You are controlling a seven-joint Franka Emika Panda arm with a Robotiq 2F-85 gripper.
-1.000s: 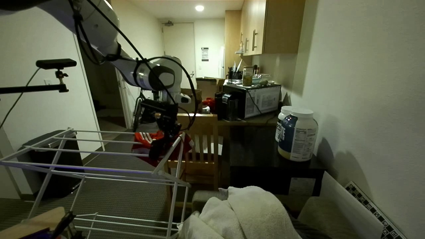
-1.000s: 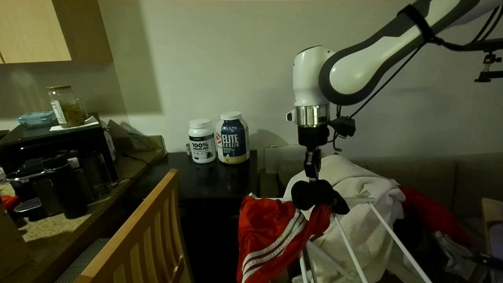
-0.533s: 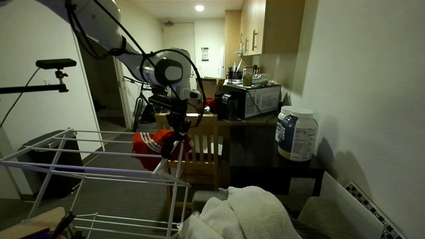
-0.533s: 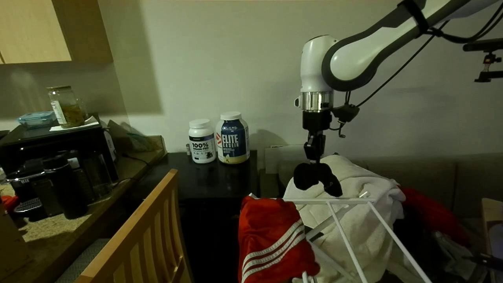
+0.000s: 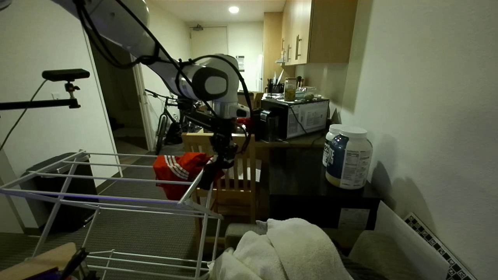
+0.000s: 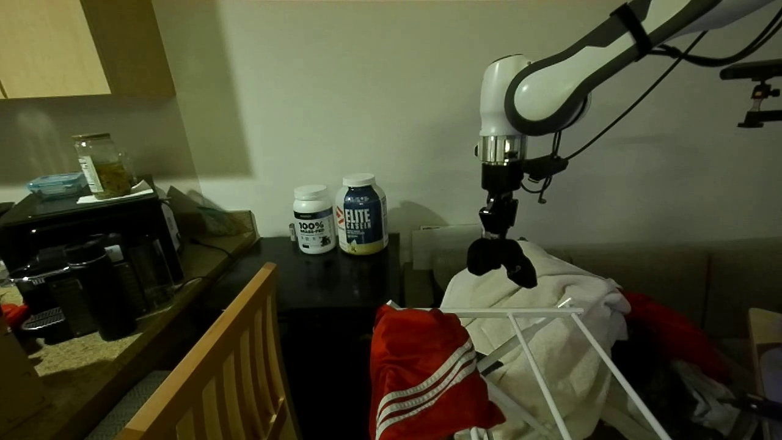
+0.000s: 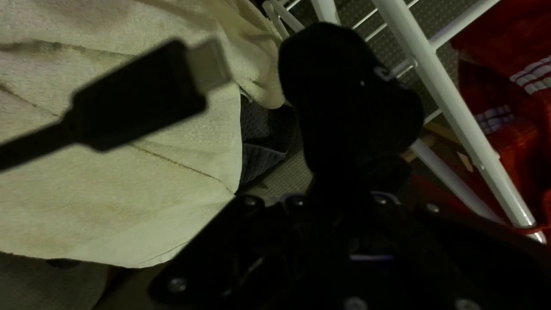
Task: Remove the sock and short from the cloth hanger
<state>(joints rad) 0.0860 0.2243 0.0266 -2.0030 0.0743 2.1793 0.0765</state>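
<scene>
Black sock (image 6: 501, 252) aloft, shorts (image 6: 421, 373) on hanger (image 6: 537, 312).

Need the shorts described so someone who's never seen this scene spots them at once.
Start at the white drying rack. Over its end nearest the wooden chair hang the red shorts. Three white stripes set them apart from the red cloth, no stripes showing, beside the cream towel in an exterior view.

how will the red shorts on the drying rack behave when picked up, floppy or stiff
The red shorts will likely be floppy, since they droop in soft folds. They are probably light, as the cloth looks thin. They could catch or drag when lifted, because they hang over the end of the drying rack.
</scene>
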